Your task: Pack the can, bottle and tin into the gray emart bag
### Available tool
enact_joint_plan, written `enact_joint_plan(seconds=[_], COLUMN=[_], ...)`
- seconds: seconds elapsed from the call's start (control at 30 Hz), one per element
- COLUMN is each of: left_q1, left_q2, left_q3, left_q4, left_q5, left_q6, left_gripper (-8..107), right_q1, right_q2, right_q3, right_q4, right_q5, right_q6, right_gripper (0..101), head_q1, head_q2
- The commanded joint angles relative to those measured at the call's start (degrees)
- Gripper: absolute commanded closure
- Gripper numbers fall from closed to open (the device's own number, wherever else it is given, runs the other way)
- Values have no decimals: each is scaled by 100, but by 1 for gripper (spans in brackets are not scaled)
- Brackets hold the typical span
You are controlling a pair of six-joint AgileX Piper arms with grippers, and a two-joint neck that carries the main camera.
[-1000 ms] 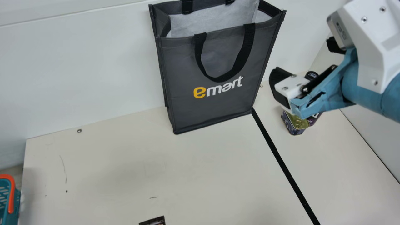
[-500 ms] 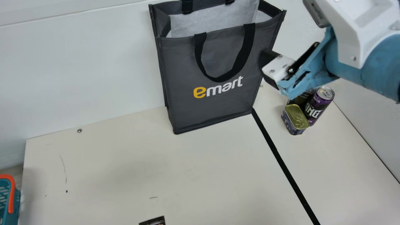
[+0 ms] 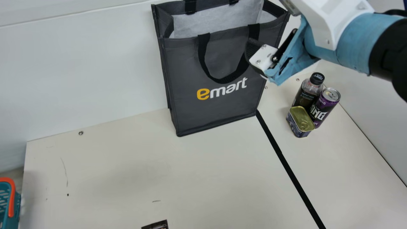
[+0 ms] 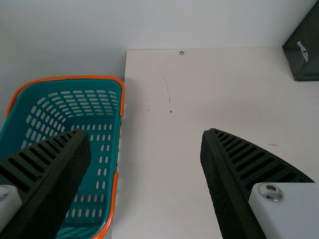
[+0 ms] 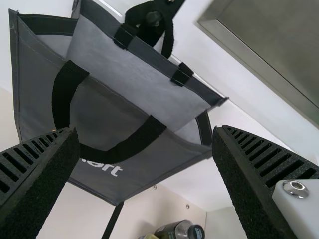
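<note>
My right gripper (image 3: 254, 58) is in front of the right side of the gray emart bag (image 3: 216, 105), which stands upright with its mouth open. In the right wrist view the right gripper (image 5: 144, 174) is open and empty, the bag (image 5: 104, 124) beyond its fingers. Right of the bag on the table, the bottle (image 3: 306, 93), the purple can (image 3: 322, 108) and the tin (image 3: 300, 122) stand close together. The bottle (image 5: 182, 230) also shows at the right wrist view's edge. In the left wrist view my left gripper (image 4: 144, 174) is open with nothing between its fingers.
A teal basket with an orange rim (image 3: 12, 197) is off the table's left edge. A small dark printed item (image 3: 157, 225) lies at the near edge. A black tape line (image 3: 286, 162) crosses the table (image 3: 127, 165); white walls stand behind and at the right.
My right gripper has moved left and up, away from above the bottle, can and tin and over to the bag's right side. The group of three is uncovered and has not moved.
</note>
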Motion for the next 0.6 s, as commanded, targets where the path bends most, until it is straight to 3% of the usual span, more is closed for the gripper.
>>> enact_joint_plan(seconds=[0.0, 0.3, 0.57], left_q1=[0, 0, 0], left_q2=[0, 0, 0], left_q3=[0, 0, 0], left_q4=[0, 0, 0], left_q5=[0, 0, 0], left_q6=[0, 0, 0], left_gripper=[9, 9, 9], right_q1=[-58, -359, -569], right_q2=[129, 775, 1391], right_q3=[-134, -780, -1458], right_q4=[192, 905, 1427], right_q5=[31, 192, 602], right_q6=[-236, -990, -1518], right_gripper=[10, 10, 10], head_q1=[-130, -130, -130], head_q2=[-5, -5, -5])
